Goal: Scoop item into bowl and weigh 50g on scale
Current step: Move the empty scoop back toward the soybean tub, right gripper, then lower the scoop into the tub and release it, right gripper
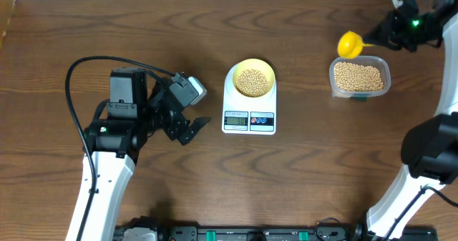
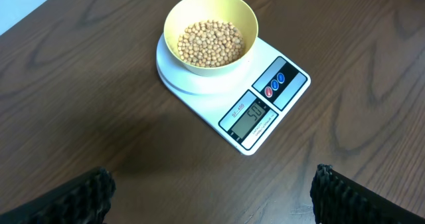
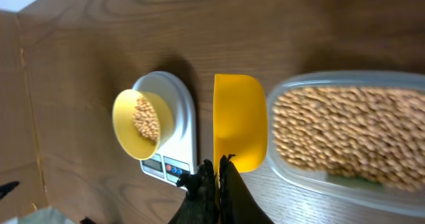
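OH cam: bowl [image 1: 253, 79] of beans [image 1: 252, 82] sits on scale [image 1: 249, 119]; my L tool [image 1: 192, 129] spread, empty, just left of it.
L wrist: display [image 2: 251, 119] lit, digits read about 50.
R wrist: R tool [image 3: 218, 171] pressed together, pinching yellow scoop [image 3: 240, 117] by its handle; scoop looks empty, beside container [image 3: 345, 137].
Step/next: I judge wt check; read display, then top up or stop.

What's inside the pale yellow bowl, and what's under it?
Tan beans lie inside the bowl, hiding its bottom. Under it stands the white scale, its platform mostly covered by the bowl.
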### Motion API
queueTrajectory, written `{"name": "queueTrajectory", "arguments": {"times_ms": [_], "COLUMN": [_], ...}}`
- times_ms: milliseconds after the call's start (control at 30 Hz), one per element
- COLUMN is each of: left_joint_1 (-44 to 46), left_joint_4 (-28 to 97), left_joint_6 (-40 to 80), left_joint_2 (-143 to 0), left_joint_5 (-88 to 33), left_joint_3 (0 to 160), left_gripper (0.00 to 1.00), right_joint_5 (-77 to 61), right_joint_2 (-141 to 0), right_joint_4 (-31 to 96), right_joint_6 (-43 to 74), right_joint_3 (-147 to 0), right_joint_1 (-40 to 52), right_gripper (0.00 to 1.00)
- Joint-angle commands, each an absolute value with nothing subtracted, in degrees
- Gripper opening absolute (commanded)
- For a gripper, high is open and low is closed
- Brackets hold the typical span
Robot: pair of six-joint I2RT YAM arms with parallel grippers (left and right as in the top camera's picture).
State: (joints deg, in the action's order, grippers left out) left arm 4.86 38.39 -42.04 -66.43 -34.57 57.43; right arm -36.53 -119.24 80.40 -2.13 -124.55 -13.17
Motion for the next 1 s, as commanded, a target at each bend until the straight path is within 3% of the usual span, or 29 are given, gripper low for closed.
{"name": "queueTrajectory", "arguments": {"times_ms": [0, 567, 967], "left_joint_1": [4.5, 4.5, 4.5], "left_joint_4": [38.4, 38.4, 38.4], "left_joint_6": [-42.4, -42.4, -42.4], "left_joint_2": [-66.7, -66.7, -66.7], "left_joint_5": [-34.9, -34.9, -34.9], "left_joint_3": [58.4, 58.4, 58.4], "left_gripper": [0.96, 0.96, 0.96], "right_joint_5": [-37.9, -37.1, -29.7], "right_joint_2": [-117.2, -117.3, -117.3], "right_joint_4": [80.3, 78.7, 82.0], "right_joint_6": [-2.6, -2.2, -0.9], "right_joint_3": [-126.1, -126.1, -125.0], "right_joint_1": [-10.0, -6.1, -15.2], "right_gripper": [0.01, 0.01, 0.01]}}
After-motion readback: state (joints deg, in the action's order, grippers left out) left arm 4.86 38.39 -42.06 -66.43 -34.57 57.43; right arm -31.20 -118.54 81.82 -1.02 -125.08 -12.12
